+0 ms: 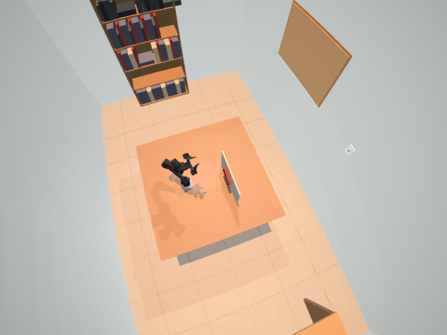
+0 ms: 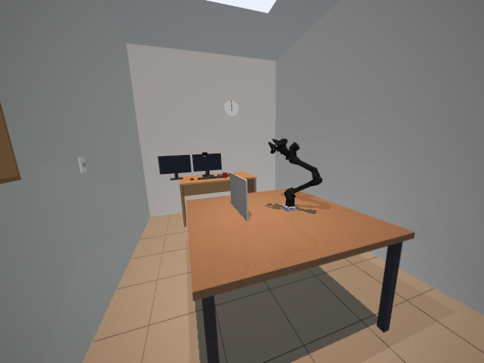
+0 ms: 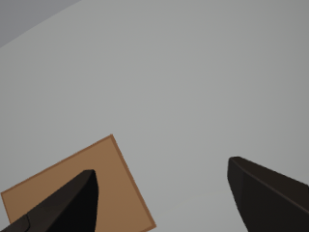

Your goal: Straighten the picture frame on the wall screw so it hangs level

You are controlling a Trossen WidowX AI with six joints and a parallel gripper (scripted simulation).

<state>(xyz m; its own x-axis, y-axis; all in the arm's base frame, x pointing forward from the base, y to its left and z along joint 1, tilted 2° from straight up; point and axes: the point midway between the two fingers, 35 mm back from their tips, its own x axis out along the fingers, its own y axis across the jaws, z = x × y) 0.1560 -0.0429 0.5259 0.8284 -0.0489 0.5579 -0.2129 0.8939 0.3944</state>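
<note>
My arm (image 2: 308, 169) is matte black, slim and jointed, on a pale lilac base plate (image 2: 294, 209); my end effector (image 3: 161, 219) has two dark tapered fingers.

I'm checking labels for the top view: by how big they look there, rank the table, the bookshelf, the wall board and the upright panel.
1. Table, clearly largest.
2. Bookshelf, clearly larger than the wall board; both sit nearer the camera.
3. Wall board.
4. Upright panel, seen edge-on, smallest.
</note>
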